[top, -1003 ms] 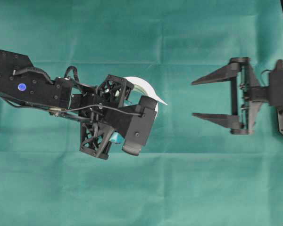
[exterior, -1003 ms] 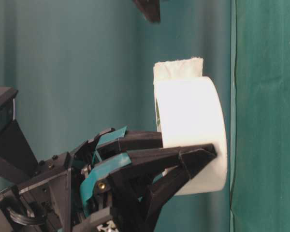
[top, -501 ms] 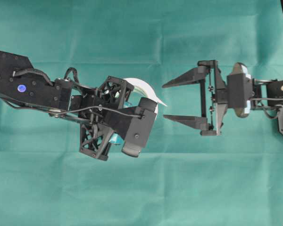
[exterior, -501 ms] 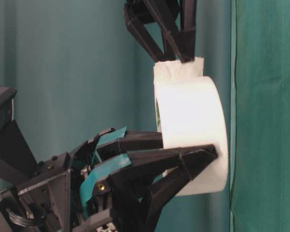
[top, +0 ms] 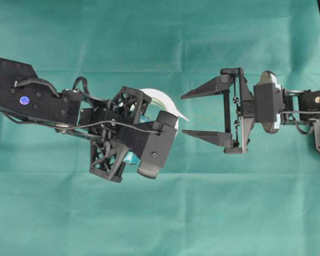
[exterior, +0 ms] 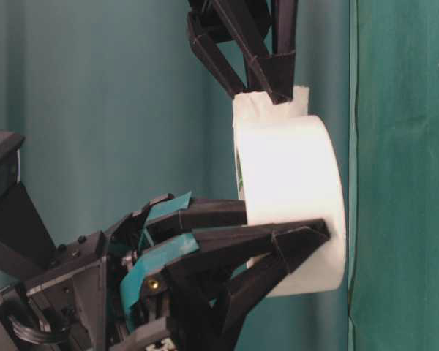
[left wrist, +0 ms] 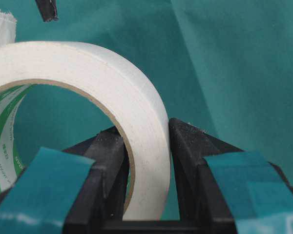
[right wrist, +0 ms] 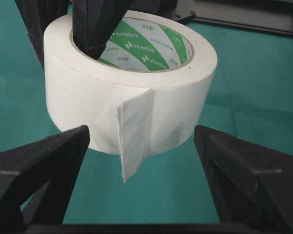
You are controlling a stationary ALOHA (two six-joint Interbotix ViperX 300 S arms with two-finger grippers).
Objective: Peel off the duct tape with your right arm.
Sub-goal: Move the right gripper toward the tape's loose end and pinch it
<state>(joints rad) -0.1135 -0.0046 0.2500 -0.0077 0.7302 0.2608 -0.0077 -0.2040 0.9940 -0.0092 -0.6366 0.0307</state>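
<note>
You're at the approach step: the right gripper (top: pixel 182 114) has its fingers wide apart, empty, with the loose tab (right wrist: pixel 135 139) between them but not yet pinched. The left gripper (left wrist: pixel 146 146) is clamped on the wall of the duct tape (top: pixel 161 100), holding it up off the green cloth (top: pixel 213 208) near its middle. Next — close on the tab, then pull away from the roll. Tips look level w/ the tab, tho depth is hard to judge. Nothing else in the way.

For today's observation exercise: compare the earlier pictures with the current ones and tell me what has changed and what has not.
The right gripper moved leftward across the overhead view toward the duct tape, jaws open, and now flanks the loose tab without gripping it. The left gripper stayed put, clamped on the roll's wall; the roll did not shift.
</note>
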